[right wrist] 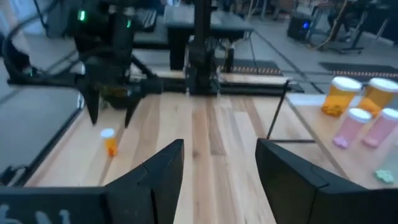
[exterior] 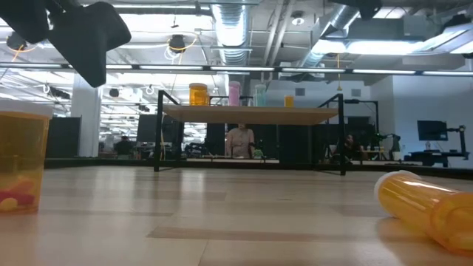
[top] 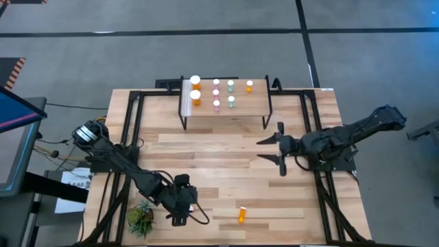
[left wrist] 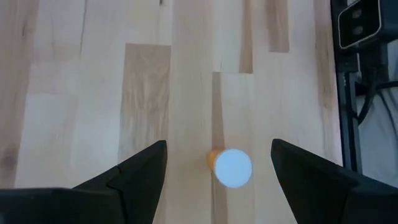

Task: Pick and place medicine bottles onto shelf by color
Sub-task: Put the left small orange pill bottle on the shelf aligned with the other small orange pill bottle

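The shelf [top: 225, 103] is standing at the far middle of the tabletop [top: 206, 151], carrying eight bottles. Two large orange bottles [top: 195, 90] are sitting at its left end, three pink bottles [top: 216, 93] are lining up just right of them, two green bottles [top: 230, 92] are standing next, and a small orange bottle [top: 249, 86] is sitting toward the right end.

One more small orange bottle, the loose bottle [top: 242, 215], is lying on its side on the near part of the tabletop, right of the middle.

The left hand [top: 180, 204] is hanging over the near left area, just right of a potted plant [top: 140, 218], with its fingers spread and nothing between them. In its wrist view another small orange bottle [left wrist: 231, 167], standing upright, is showing cap-first between the open fingers, apart from both.

The right hand [top: 271, 149] is hovering over the right middle of the tabletop, near side of the shelf, its fingers released and pointing left, empty.

A person [exterior: 239, 140] is sitting in the room beyond the shelf.
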`<action>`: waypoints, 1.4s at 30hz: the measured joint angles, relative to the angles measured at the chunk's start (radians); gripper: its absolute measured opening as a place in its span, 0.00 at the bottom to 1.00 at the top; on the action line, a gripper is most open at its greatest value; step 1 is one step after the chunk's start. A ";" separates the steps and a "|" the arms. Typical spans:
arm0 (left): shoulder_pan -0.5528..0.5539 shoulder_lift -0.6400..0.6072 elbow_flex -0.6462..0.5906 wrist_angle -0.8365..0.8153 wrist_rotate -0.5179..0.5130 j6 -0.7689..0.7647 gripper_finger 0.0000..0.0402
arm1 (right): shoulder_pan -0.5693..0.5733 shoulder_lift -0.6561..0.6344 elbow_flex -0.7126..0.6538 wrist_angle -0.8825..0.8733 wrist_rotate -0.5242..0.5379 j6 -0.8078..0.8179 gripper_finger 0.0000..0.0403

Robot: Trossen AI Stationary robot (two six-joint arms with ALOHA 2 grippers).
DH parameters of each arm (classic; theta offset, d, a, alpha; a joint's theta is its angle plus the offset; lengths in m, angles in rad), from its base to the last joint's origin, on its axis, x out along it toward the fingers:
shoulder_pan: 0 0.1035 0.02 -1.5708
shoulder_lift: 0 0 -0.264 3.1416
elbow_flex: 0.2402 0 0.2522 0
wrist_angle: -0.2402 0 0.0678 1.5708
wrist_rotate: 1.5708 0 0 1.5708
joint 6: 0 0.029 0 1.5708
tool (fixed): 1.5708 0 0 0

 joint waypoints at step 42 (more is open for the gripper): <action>-0.029 0.103 0.002 0.021 0.015 -0.019 0.53 | -0.016 -0.060 -0.077 0.031 0.001 0.026 0.55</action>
